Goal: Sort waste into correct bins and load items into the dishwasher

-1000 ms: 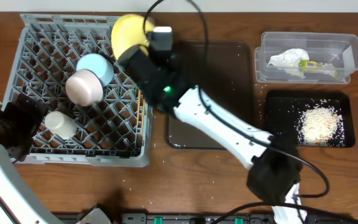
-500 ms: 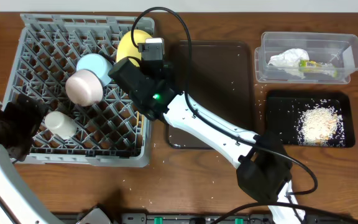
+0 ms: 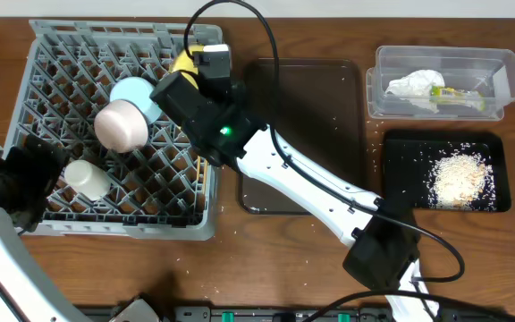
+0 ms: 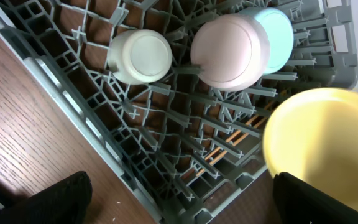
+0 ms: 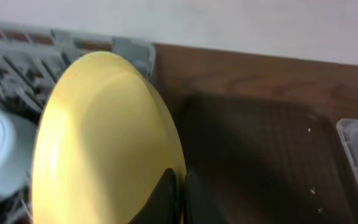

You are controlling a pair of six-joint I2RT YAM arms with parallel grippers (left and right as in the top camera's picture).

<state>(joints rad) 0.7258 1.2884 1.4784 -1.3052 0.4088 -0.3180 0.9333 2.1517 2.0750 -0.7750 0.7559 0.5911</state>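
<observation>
My right gripper (image 5: pixel 180 191) is shut on the rim of the pale yellow plate (image 5: pixel 104 137) and holds it on edge over the far right corner of the grey dish rack (image 3: pixel 123 225). In the overhead view the right gripper (image 3: pixel 190 79) hides most of the plate (image 3: pixel 184 61). In the rack, upside down, are the light blue bowl (image 3: pixel 137 94), the pink bowl (image 3: pixel 121 127) and the cream cup (image 3: pixel 86 177). Thin wooden chopsticks (image 4: pixel 229 146) lie low in the rack. My left gripper (image 4: pixel 185 205) is open and empty at the rack's near left edge.
The clear tub (image 3: pixel 443 55) at the far right holds the white tissue (image 3: pixel 414 85) and the yellow-green wrapper (image 3: pixel 454 92). In front of it is the black tray (image 3: pixel 405 179) with rice. The brown serving tray (image 3: pixel 320 107) lies between the rack and the bins.
My right arm has carried the yellow plate left and lower over the rack's far right corner, so the arm now hides most of it from above. The left arm has not moved.
</observation>
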